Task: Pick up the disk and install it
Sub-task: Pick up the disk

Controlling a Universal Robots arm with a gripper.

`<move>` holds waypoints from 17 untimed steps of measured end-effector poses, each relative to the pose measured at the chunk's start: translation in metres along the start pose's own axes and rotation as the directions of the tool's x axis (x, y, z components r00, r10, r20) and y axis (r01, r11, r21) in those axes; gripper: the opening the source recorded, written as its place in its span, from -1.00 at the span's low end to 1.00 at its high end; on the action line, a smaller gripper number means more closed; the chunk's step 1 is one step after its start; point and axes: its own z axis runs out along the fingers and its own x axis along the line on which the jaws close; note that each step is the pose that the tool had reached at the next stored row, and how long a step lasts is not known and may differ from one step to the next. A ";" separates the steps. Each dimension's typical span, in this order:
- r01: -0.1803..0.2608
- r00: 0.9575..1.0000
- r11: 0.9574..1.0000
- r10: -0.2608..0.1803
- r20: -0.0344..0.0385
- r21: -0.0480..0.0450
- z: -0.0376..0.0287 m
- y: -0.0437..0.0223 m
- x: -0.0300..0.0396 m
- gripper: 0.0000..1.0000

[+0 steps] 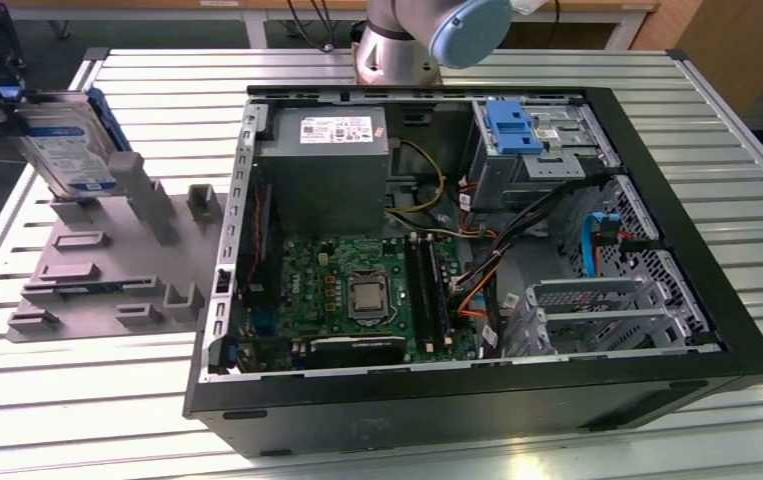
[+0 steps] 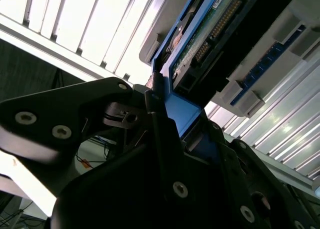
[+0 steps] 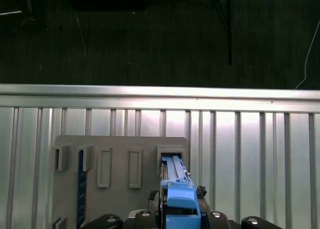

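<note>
Your jaws are clenched on the disk (image 1: pixel 68 150), gripping it by the blue rail at its upper end. In the second wrist view that blue plastic sits pinched betw. the two black fingers (image 2: pixel 160 124), and the disk (image 2: pixel 200 44) shows its green circuit side and connector pins.

The disk stands on edge at the exterior view's left, leaning a little, with its white-and-blue label facing the camera. Its lower end is at the far corner of the grey holder plate (image 1: pixel 101 265). In the first wrist view the disk (image 3: pixel 175 171) runs from the jaws to one slot of the plate (image 3: pixel 120 149). You can't tell whether it's seated in the slot or just clear of it.

The plate lies flat on the slatted metal surface (image 1: pixel 154 75), just beside the open PC case (image 1: pixel 701 335). The disk is outside the case. Inside the case you've got the grey power supply box (image 1: pixel 321 150) w/ a small white sticker, the circuit board (image 1: pixel 354 290) below it, and a bare blue bracket (image 1: pixel 512 125) on the drive cage at the far corner, on the exterior view's right. The arm base (image 1: pixel 401 45) stands behind the case.
</note>
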 end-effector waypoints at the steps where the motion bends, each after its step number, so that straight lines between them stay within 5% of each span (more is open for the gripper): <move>1: 0.000 1.000 1.000 0.000 0.000 0.000 -0.0006 0.0000 0.0000 -0.27; 17: 0.000 1.000 1.000 0.000 0.000 0.000 -0.0129 0.0004 -0.0003 -0.27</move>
